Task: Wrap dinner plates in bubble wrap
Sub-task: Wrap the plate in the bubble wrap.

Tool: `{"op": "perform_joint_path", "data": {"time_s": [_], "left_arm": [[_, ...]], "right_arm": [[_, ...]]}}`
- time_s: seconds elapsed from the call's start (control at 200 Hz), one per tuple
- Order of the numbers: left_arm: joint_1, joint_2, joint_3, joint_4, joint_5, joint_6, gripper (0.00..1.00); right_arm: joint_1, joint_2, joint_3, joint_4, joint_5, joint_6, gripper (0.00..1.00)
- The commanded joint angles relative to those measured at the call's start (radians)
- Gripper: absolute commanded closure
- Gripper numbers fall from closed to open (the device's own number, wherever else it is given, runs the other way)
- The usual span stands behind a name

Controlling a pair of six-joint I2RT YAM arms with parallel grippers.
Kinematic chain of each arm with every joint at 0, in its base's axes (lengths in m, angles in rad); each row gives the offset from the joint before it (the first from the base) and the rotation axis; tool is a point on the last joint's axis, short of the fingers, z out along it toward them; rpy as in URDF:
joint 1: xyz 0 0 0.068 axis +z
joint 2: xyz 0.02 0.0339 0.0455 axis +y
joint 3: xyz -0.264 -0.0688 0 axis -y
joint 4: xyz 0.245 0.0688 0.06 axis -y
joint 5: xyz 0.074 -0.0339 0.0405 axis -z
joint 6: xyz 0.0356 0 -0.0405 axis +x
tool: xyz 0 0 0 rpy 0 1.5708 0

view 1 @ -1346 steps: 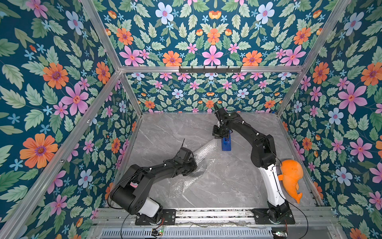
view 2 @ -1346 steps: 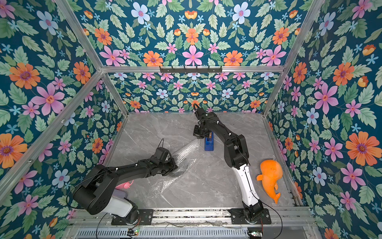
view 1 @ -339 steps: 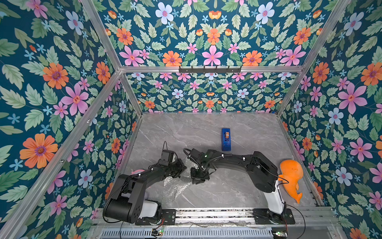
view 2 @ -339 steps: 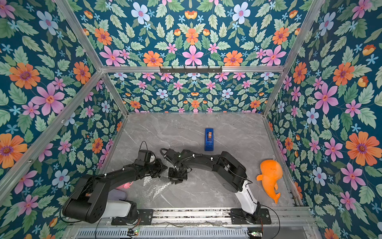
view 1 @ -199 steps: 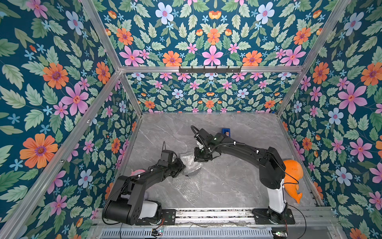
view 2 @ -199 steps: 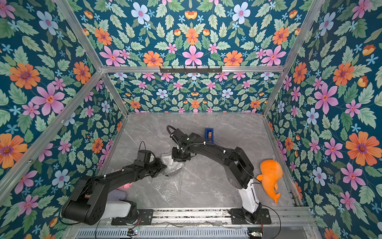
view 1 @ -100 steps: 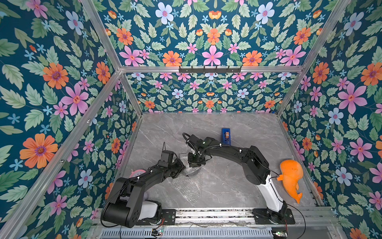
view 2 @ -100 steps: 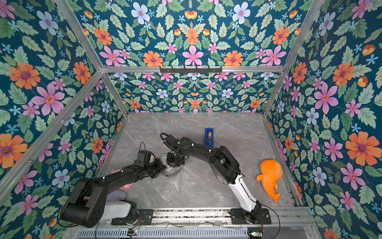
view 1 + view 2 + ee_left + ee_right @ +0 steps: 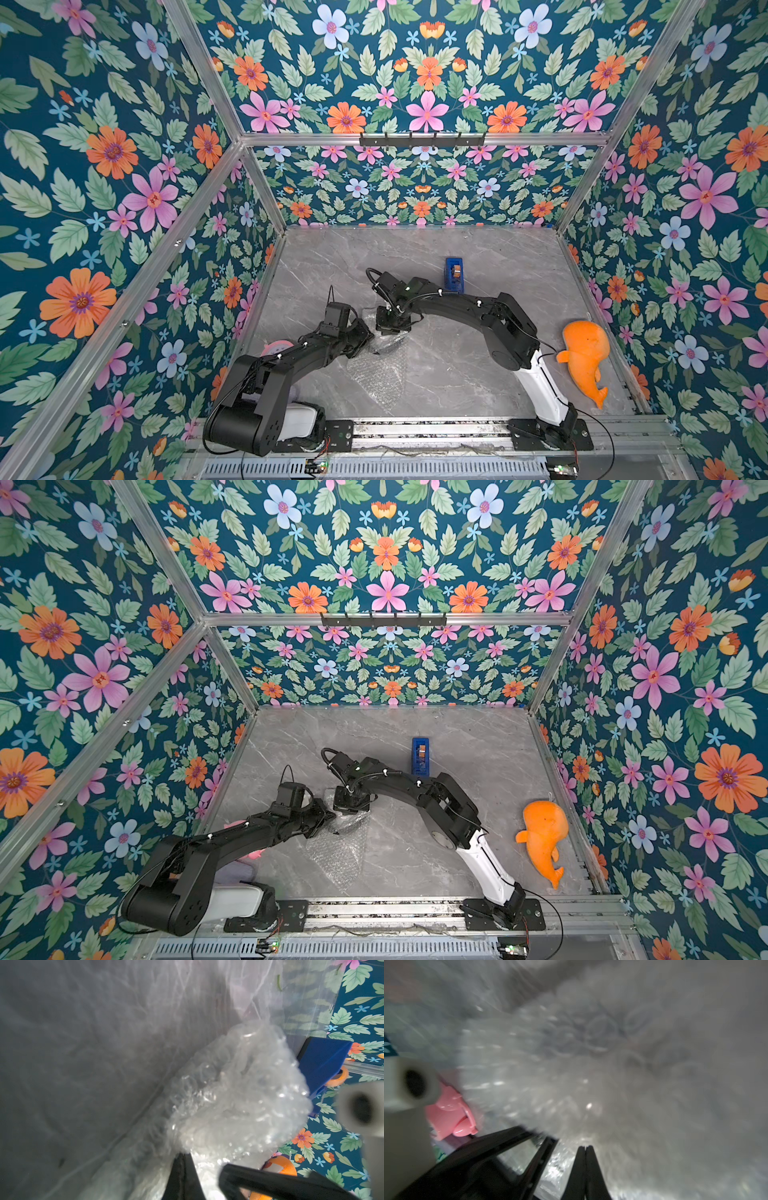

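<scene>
The bubble wrap (image 9: 376, 374) lies crumpled on the grey table in both top views, its far end bunched up between the two arms. My left gripper (image 9: 370, 338) is shut on that bunched end; in the left wrist view the wrap (image 9: 239, 1095) bulges up from the closed tips (image 9: 182, 1155). From the far side my right gripper (image 9: 390, 330) points down onto the same bunch. In the right wrist view its jaws (image 9: 585, 1147) are together, with the blurred wrap (image 9: 571, 1074) against them. The dinner plates are hidden.
A blue tape dispenser (image 9: 454, 272) lies behind the right arm. An orange whale toy (image 9: 586, 357) sits by the right wall. A pink object (image 9: 276, 347) peeks out beside the left arm near the left wall. Floral walls close in three sides.
My right gripper has come back from near the tape dispenser to the bunched end of the wrap and closed its jaws there. The left arm has hardly moved.
</scene>
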Motion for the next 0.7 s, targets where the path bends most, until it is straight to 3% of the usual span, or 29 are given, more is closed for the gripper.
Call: {"op": "perform_joint_path", "data": {"time_s": [0.0, 0.345, 0.695], "left_arm": [[0.0, 0.002, 0.007, -0.008, -0.001, -0.009, 1.0], [-0.003, -0.04, 0.093, -0.011, -0.008, -0.01, 1.0], [-0.003, 0.091, 0.063, 0.067, 0.038, 0.008, 1.0]], "right_arm": [[0.004, 0.002, -0.04, 0.024, -0.042, 0.038, 1.0], [0.005, -0.032, -0.143, 0.062, -0.043, 0.063, 1.0], [0.003, -0.039, -0.139, 0.055, -0.02, 0.072, 1.0]]}}
